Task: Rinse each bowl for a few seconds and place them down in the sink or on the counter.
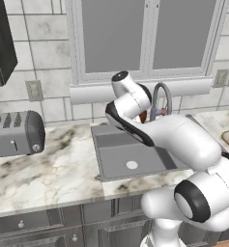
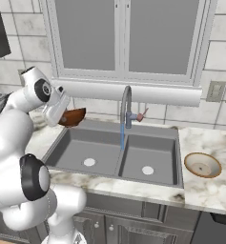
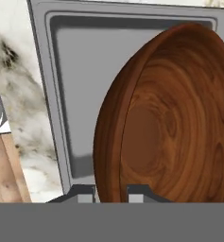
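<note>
My gripper is shut on the rim of the reddish-brown wooden bowl, held tilted on edge above the back left corner of the sink. In the hand view this bowl is close up, its rim between the two fingertips of the gripper, with the grey sink basin behind it. A sliver of the bowl peeks out behind the arm in the left base view. The pale beige bowl sits upright on the counter right of the sink. A thin stream of water runs from the faucet.
The faucet stands at the back between the two basins, right of the held bowl. A silver toaster sits on the counter left of the sink. A window sill runs above the faucet.
</note>
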### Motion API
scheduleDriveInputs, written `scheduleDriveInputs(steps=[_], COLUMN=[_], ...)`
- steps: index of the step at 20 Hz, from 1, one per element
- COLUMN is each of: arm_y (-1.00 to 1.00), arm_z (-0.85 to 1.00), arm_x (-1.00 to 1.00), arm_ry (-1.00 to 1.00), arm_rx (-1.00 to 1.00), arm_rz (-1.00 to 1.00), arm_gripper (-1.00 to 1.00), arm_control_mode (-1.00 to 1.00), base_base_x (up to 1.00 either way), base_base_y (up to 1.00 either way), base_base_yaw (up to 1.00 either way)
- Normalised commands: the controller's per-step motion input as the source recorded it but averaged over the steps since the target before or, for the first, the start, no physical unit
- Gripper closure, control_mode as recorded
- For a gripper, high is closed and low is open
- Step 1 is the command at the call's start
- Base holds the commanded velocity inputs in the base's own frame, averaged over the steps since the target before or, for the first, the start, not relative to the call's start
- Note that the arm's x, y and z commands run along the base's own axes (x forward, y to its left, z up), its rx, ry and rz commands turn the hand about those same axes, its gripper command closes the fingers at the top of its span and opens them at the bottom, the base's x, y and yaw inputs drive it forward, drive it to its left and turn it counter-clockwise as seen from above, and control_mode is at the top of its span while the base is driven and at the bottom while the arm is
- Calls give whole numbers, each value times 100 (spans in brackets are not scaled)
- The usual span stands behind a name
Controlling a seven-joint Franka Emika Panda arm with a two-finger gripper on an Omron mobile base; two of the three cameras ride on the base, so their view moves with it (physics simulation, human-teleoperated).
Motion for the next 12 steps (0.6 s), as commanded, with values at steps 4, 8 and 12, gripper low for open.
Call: scheduleDriveInputs(steps=[4, 8, 12], arm_y=[48, 47, 46], arm_z=[20, 15, 6], arm_x=[-8, -7, -9], arm_ry=[4, 6, 6], arm_rx=[4, 4, 4], arm_rz=[17, 20, 21], arm_gripper=[100, 100, 100], arm_control_mode=[-100, -100, -100], base_base_x=[0, 0, 0], base_base_y=[0, 0, 0], base_base_yaw=[0, 0, 0])
